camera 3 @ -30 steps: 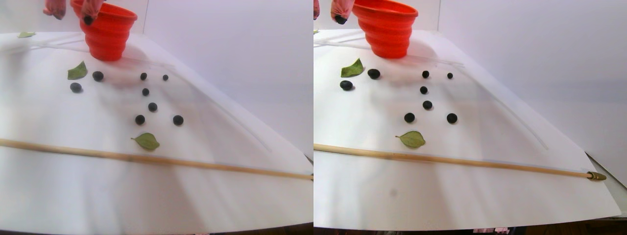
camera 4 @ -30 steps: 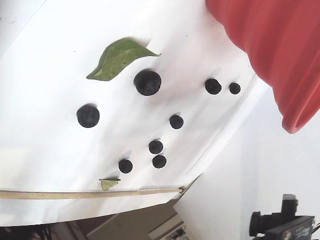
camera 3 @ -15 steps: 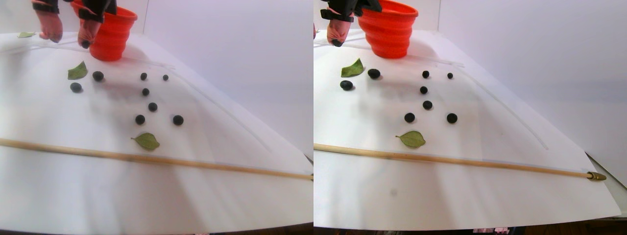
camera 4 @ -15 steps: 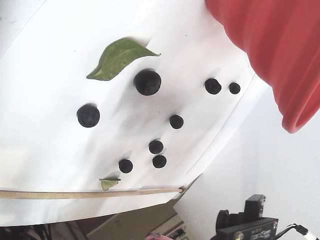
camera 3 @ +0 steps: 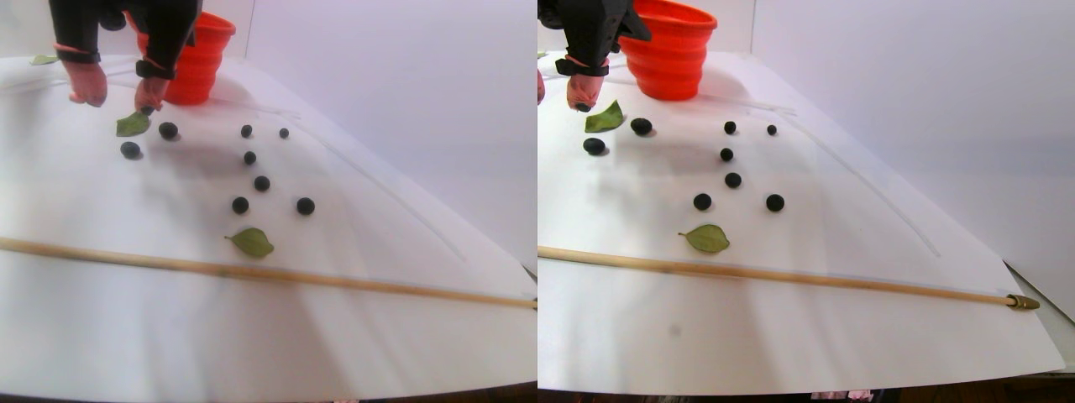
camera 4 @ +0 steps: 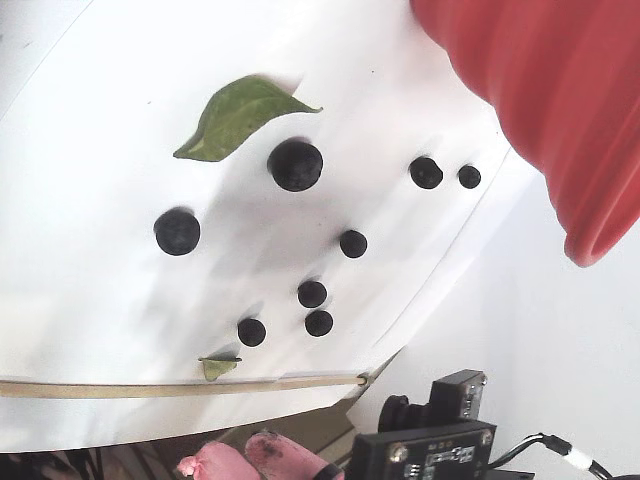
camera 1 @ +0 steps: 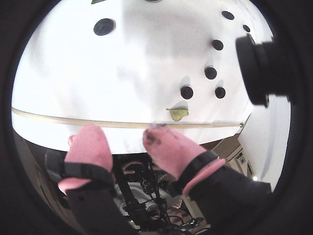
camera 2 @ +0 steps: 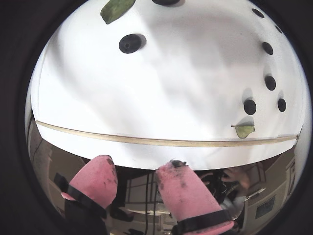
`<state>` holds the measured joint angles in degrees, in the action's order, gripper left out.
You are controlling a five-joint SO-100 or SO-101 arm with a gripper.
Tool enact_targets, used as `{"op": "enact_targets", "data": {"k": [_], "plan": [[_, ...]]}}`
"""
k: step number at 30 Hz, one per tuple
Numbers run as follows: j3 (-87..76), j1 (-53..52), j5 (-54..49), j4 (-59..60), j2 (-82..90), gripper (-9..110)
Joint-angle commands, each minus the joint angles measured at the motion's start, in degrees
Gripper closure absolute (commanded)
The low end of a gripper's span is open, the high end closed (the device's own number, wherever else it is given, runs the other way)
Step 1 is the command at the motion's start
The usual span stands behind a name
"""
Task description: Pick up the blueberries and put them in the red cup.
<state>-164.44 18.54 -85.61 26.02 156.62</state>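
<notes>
While eight blueberries [camera 3: 262, 183] are lying loose on the white sheet [camera 3: 252, 336], the red cup [camera 3: 195, 59] is standing upright at the sheet's far edge in the stereo pair view. Two bigger berries are sitting near the cup, one [camera 4: 295, 165] just beside a green leaf [camera 4: 235, 115], the other [camera 4: 177, 231] a little farther out. Six smaller berries are scattered farther from the cup, toward a second leaf [camera 3: 252, 243] and a thin wooden stick [camera 3: 269, 275] crossing the sheet.

Beside the cup, the gripper [camera 3: 116, 99] is hanging with its pink fingertips [camera 2: 95, 178] spread apart and pointing down, above the leaf nearest the cup. A small dark thing is showing at the tip of one finger [camera 3: 149, 93], but whether it is a berry stuck there I cannot tell. Nothing is sitting between the fingers in either wrist view.
</notes>
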Motion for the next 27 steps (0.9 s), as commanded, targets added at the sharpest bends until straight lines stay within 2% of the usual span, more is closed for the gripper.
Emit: {"op": "enact_targets", "data": {"k": [1,27], "plan": [[-0.79,-0.62,-0.88,-4.31,0.00,86],[-1.67,0.18,-5.71,-35.07,-23.82,85]]}}
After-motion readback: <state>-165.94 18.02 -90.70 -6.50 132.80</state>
